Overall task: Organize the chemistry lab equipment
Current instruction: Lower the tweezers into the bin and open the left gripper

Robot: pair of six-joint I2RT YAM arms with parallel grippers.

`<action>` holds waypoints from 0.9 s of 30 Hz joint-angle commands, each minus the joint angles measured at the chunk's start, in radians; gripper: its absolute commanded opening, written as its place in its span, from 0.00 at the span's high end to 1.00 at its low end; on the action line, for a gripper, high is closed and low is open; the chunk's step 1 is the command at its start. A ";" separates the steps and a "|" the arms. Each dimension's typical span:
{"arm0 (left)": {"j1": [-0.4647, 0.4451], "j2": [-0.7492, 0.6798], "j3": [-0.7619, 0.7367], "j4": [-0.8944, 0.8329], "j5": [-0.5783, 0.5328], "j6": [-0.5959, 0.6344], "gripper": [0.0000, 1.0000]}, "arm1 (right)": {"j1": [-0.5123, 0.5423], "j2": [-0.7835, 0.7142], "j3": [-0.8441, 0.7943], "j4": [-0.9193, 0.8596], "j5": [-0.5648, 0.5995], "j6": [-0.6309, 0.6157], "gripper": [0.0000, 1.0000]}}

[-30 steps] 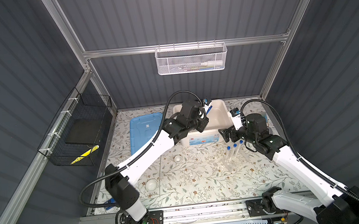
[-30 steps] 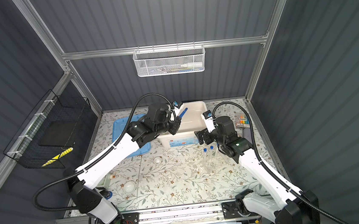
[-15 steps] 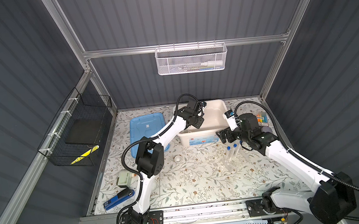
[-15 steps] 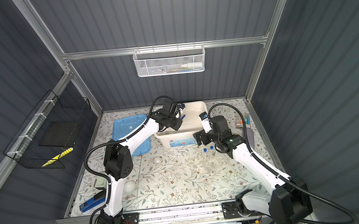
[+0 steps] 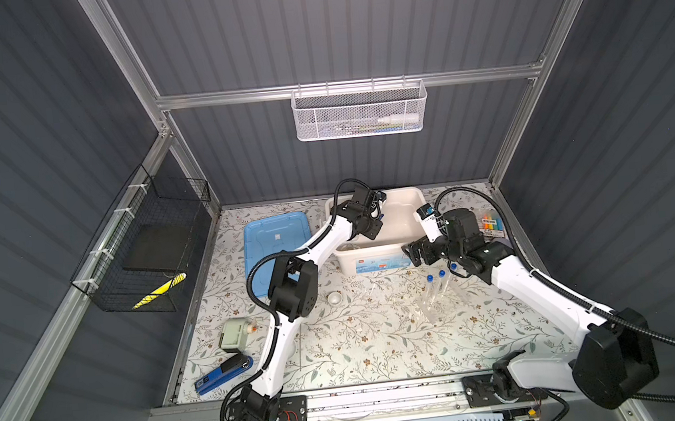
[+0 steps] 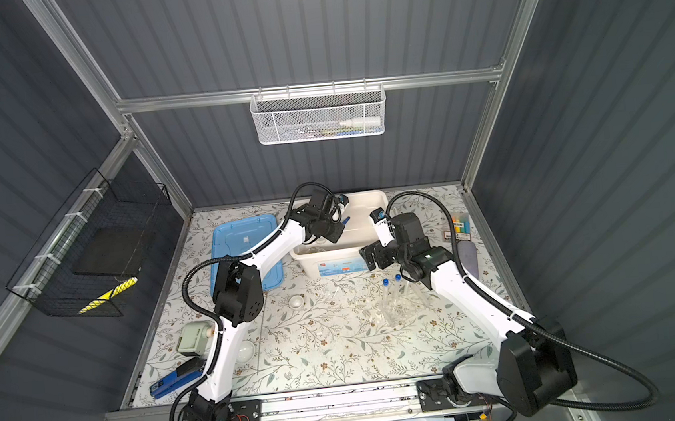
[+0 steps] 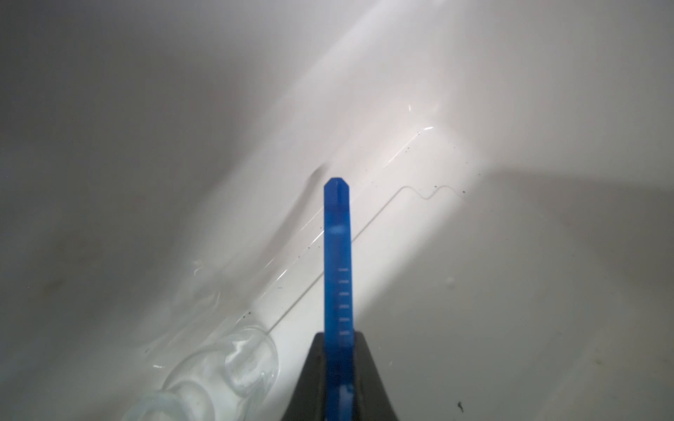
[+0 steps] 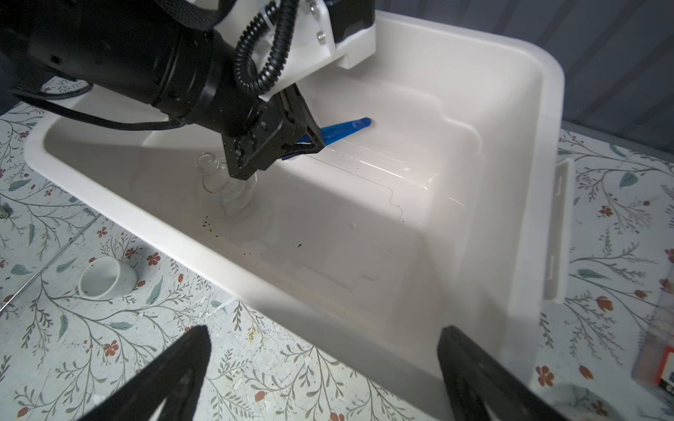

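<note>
**Asker:** Where are the tweezers?

**Me:** In my left claw (image 8: 313, 142). It is clenched on the tweezers (image 8: 343, 129) around their ribbed grip zone. The claw is down inside the bin (image 8: 539, 145), below its rim.

**Asker:** Why so low?

**Me:** I judge this to be the drop-off. The bin looks like the place where the lab gear gets gathered, and a flask (image 8: 226, 186) sits on its floor just beside my claw. Letting go from low down should keep the tweezers from bouncing onto the glass.

**Asker:** Which way do they point?

**Me:** Their long axis runs straight out of the claw, in line with my fingers. It heads away from the flask and toward the bin's long back wall, tapered free end first. My left wrist view sees them edge-on as one narrow blue strip, so the two arms look pressed together. A shadow lies close by the tip, but I cannot tell whether the tip touches the floor.

**Asker:** And your other claw?

**Me:** My right claw (image 8: 324, 335) is released, jaws wide and empty. It hovers over the counter (image 8: 54, 320) just outside the bin's near wall, clear of the left arm.

**Asker:** What's left out?

**Me:** The tubes (image 5: 434, 290) and a dish (image 8: 105, 279) are on the counter, well apart from each other.
</note>
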 commanded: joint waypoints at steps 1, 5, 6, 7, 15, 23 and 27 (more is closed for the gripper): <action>0.013 0.043 0.055 -0.013 0.049 -0.008 0.88 | -0.003 -0.005 0.027 0.014 -0.018 -0.012 0.01; 0.014 0.075 0.085 -0.041 0.051 0.006 0.88 | -0.005 0.004 0.030 0.003 -0.020 -0.016 0.01; 0.014 0.080 0.087 -0.044 0.050 0.008 0.88 | -0.005 0.006 0.032 0.000 -0.021 -0.016 0.01; 0.014 0.085 0.087 -0.046 0.049 0.010 0.88 | -0.004 0.010 0.033 -0.003 -0.021 -0.014 0.01; 0.014 0.110 0.091 -0.059 0.045 0.017 0.86 | -0.005 0.022 0.042 -0.005 -0.020 -0.008 0.01; 0.014 0.080 0.076 -0.050 0.069 0.011 0.61 | -0.004 0.016 0.054 -0.030 -0.020 -0.019 0.01; 0.014 0.037 0.046 -0.023 0.096 -0.007 0.45 | -0.004 0.004 0.060 -0.046 -0.020 -0.024 0.01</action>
